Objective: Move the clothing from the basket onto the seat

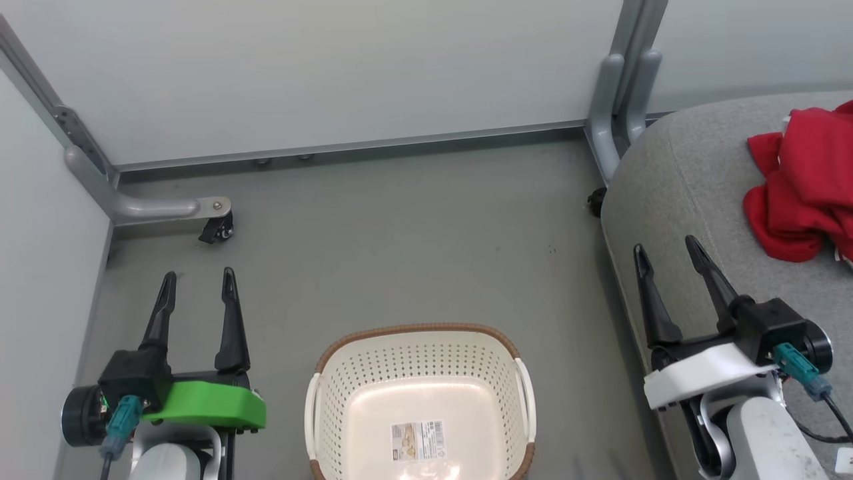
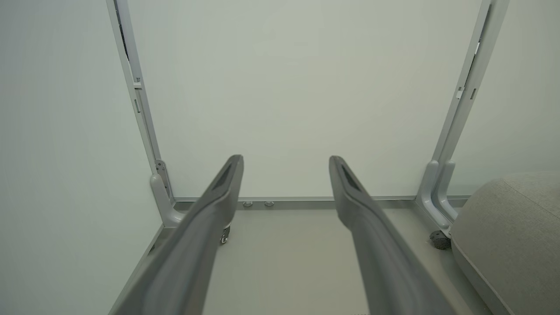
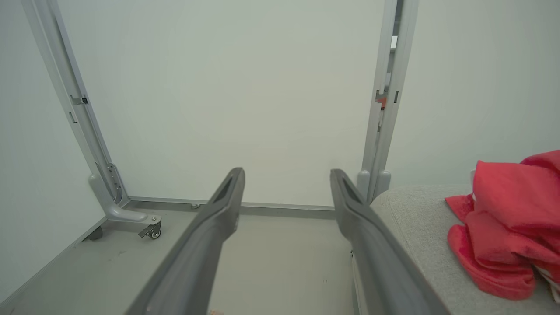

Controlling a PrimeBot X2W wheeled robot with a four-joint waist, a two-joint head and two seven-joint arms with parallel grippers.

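Clothing [image 1: 803, 187]: a red heap at the right edge of the head frame, lying on the seat [image 1: 680, 193], well in from its rounded corner; I judge it safe from sliding off. Basket [image 1: 418, 360]: lower centre of the frame, upright on the floor [image 1: 400, 227] between my two arms; its bottom is bare, the label [image 1: 418, 440] fully exposed, no fabric inside; I judge the transfer complete. Left tool [image 1: 199, 273]: lower left, fingers apart, nothing between them, over bare floor beside the basket; placed there, it leaves the basket mouth unobstructed. Right tool [image 1: 666, 244]: lower right, fingers apart and empty, over the seat's near edge, near the clothing but apart from it; the position reads as a standby pose. In both wrist frames the fingers point toward the pale wall [image 2: 284, 87]; in the right one the clothing sits at the right edge, on the seat. No further grasp appears necessary.
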